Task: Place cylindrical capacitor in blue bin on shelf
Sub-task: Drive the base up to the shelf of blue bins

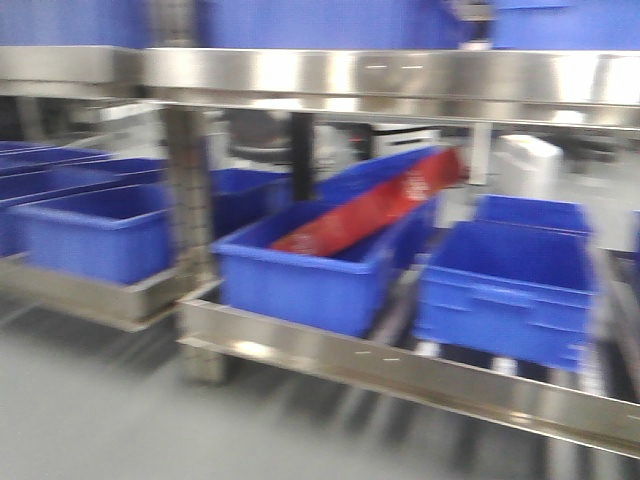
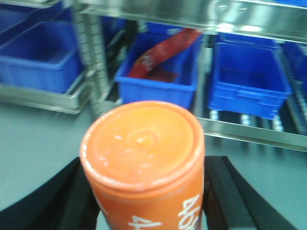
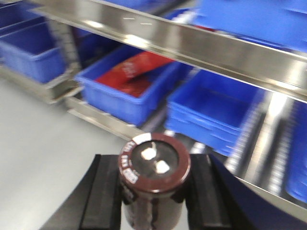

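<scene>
Though motion blur softens the exterior front-facing view, it records the shelf [image 1: 400, 80], with shiny steel rails on two tiers. Behind the lower front rail stands the middle blue bin [image 1: 300, 285], with a red packet [image 1: 375, 210] slanting out of it. A second blue bin [image 1: 505, 295] sits just beside it, toward the right end.

Left wrist-mounted view: left gripper [image 2: 151, 201], black fingers [image 2: 72, 203] pressed against both sides of an orange canister [image 2: 144, 143] with white lettering, held forward of the shelf's lower front rail.

Right wrist-mounted view: right gripper [image 3: 153, 196] pinching the cylindrical capacitor [image 3: 154, 163]. Its body is dark brown and upright, terminals uppermost. It is held forward of the lower front rail, outside every bin.
</scene>
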You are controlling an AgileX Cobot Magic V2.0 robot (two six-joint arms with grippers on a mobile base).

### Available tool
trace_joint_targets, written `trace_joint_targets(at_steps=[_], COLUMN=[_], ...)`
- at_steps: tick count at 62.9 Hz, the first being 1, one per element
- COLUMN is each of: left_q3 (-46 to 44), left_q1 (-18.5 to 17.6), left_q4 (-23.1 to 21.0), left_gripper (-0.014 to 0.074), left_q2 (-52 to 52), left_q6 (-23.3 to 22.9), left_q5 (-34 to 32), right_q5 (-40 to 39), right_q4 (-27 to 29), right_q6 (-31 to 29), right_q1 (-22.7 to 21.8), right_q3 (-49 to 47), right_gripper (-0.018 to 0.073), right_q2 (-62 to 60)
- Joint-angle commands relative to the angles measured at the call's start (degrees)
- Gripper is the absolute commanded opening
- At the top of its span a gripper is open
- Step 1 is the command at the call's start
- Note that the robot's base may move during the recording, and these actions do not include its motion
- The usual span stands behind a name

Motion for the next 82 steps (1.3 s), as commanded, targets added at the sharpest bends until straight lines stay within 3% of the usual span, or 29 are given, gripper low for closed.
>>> trace_joint_targets(at_steps=[1,82], left_q3=[-0.5,-0.5], left_q1=[-0.3,-0.3], left_q4=[-0.3,-0.3], left_gripper=[-0.0111,-0.0111], left_q2=[-0.2,-0.2], left_q6=[0.0,0.0], left_q5=[-1.2,-1.2], right_q5=[-1.4,-1.4], right_q4=[-0.2,-0.2], right_q6=[-0.2,-0.2], right_q1=[0.1,0.1], right_q3=[-0.3,-0.3], right_gripper=[-0.0162,-0.0162], right_q2=[-0.3,-0.3])
